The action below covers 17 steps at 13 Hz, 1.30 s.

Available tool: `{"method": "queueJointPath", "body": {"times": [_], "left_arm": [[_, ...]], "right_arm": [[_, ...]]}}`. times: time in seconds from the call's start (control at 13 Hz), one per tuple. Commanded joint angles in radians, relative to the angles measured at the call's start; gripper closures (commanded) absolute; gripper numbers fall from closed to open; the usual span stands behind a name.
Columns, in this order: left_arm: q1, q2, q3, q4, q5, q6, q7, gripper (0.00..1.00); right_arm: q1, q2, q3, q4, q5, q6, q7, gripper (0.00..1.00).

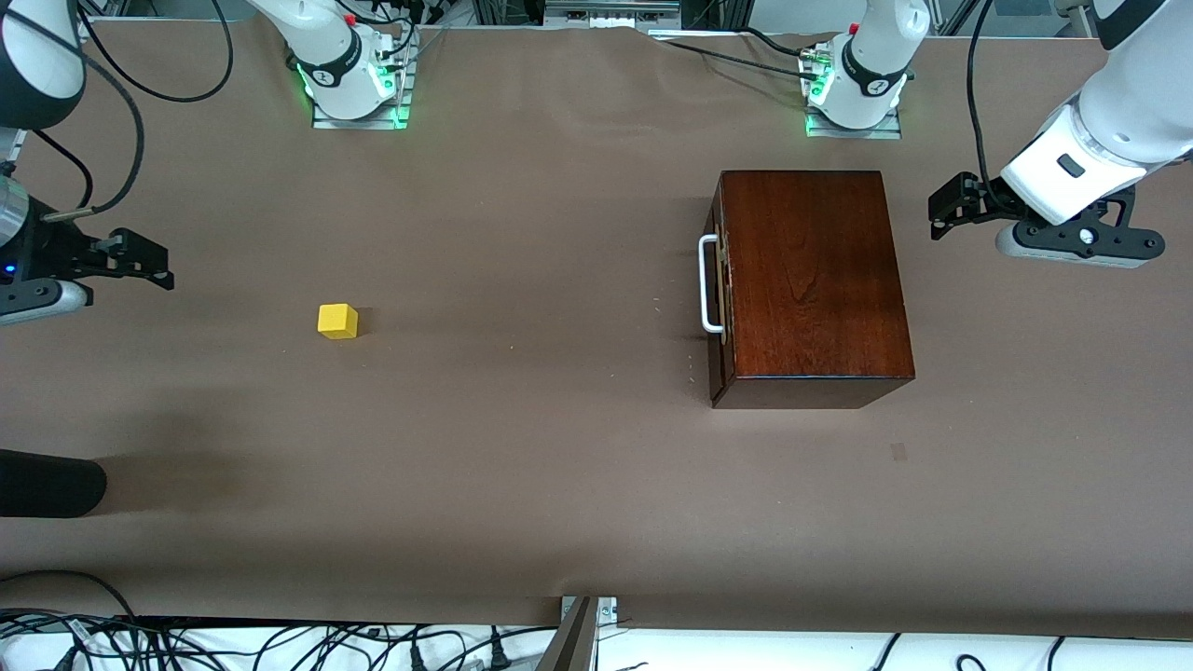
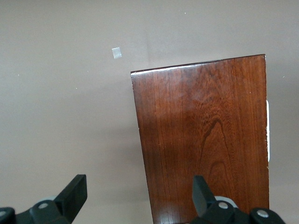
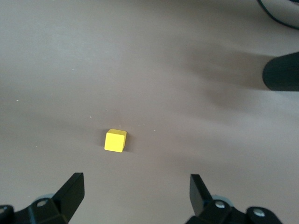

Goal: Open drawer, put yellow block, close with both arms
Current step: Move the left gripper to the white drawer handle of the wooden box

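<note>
The dark mahogany box (image 1: pixel 811 280) stands toward the left arm's end of the table. Its drawer is closed, and the white bar handle (image 1: pixel 710 284) faces the right arm's end. The box also shows in the left wrist view (image 2: pixel 203 140), with a sliver of the handle (image 2: pixel 267 126). The yellow block (image 1: pixel 337 321) lies on the table toward the right arm's end and shows in the right wrist view (image 3: pixel 115 141). My left gripper (image 1: pixel 939 212) (image 2: pixel 139 186) is open and empty, over the table by the box's back end. My right gripper (image 1: pixel 154 264) (image 3: pixel 135 186) is open and empty, over the table beside the block.
A dark rounded object (image 1: pixel 47 483) lies at the right arm's end, nearer the front camera than the block; it also shows in the right wrist view (image 3: pixel 282 72). A small patch (image 1: pixel 898 451) marks the table near the box. Cables (image 1: pixel 280 643) run along the near edge.
</note>
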Motion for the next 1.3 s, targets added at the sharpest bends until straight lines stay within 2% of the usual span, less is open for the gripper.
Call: {"method": "queueJointPath", "body": {"times": [0.0,0.15,0.61,0.69,0.84,1.0,1.15,1.23], "left_arm": [[0.015,0.013,-0.002,0.029,0.002,-0.010,0.005,0.00],[0.014,0.014,-0.003,0.029,0.004,-0.010,-0.001,0.00],[0.002,0.042,-0.014,0.026,0.002,-0.023,-0.015,0.00],[-0.005,0.053,-0.019,0.028,-0.007,-0.069,-0.010,0.00],[-0.021,0.070,-0.067,0.032,-0.013,-0.080,-0.016,0.00],[-0.026,0.129,-0.152,0.051,-0.016,-0.072,-0.018,0.00],[-0.055,0.229,-0.212,0.124,-0.015,-0.030,-0.047,0.00],[-0.089,0.281,-0.215,0.165,-0.013,-0.017,-0.092,0.00]], "right_arm": [[-0.008,0.002,-0.008,0.013,0.015,-0.019,-0.016,0.00],[-0.009,0.005,-0.023,0.013,0.015,-0.014,-0.016,0.00],[-0.004,-0.003,-0.015,0.016,0.017,-0.019,-0.005,0.00],[-0.004,-0.003,-0.015,0.016,0.017,-0.020,-0.005,0.00],[-0.004,-0.003,-0.015,0.013,0.017,-0.020,-0.005,0.00],[-0.004,-0.004,-0.015,0.016,0.017,-0.020,-0.005,0.00],[-0.004,-0.003,-0.015,0.013,0.017,-0.020,-0.005,0.00],[-0.004,-0.003,-0.015,0.013,0.017,-0.020,-0.007,0.00]]}}
